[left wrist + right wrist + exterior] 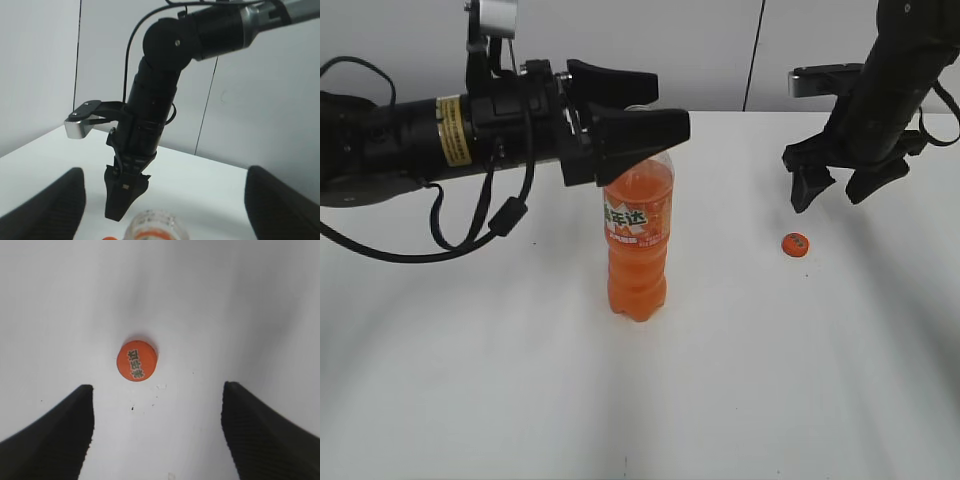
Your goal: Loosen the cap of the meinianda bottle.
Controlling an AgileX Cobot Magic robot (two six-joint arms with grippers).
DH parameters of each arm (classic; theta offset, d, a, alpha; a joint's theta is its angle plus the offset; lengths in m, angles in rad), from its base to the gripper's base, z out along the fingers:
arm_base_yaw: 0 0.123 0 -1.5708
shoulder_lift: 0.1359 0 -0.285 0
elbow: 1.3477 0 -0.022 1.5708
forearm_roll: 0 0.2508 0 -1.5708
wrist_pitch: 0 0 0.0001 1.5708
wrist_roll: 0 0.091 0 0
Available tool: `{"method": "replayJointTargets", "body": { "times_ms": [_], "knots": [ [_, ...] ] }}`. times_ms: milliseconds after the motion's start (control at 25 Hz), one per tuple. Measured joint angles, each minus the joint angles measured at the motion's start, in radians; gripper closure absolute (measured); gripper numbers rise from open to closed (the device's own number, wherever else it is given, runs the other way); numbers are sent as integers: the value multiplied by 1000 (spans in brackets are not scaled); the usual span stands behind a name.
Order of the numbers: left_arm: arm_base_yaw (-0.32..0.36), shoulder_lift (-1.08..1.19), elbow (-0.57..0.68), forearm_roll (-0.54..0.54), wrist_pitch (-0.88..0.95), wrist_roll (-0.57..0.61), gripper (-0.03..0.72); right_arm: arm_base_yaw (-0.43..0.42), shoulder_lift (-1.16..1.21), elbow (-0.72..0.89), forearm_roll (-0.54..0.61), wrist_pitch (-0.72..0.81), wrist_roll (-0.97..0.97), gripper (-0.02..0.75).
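Standing upright near the middle of the white table point(470, 400), the meinianda bottle point(638, 240) has an open mouth, seen from the left wrist view, and the cap point(795, 244) lies flat on the table well to its right, print side up. The left gripper point(635, 110) is spread wide around the bottle's neck, with neither jaw clearly touching it; the right gripper point(835, 180) hangs spread above the cap, holding nothing. The bottle looks nearly full, so probably heavy enough to stay put, though its thin plastic would likely dent under a hard squeeze; the waist or the stiff neck ring seems the best hold. The cap is light and rigid, its ribbed rim the natural grip. The tabletop is smooth and matte, and pale walls stand behind it.
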State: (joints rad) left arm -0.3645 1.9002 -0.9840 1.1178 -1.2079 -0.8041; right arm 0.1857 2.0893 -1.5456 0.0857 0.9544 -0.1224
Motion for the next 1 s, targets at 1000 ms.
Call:
{"method": "replayJointTargets", "body": {
  "times_ms": [1000],
  "knots": [
    [184,-294,-110,-395,1412,-56,115,0,-182,0,-22,127,44,146]
  ]
}}
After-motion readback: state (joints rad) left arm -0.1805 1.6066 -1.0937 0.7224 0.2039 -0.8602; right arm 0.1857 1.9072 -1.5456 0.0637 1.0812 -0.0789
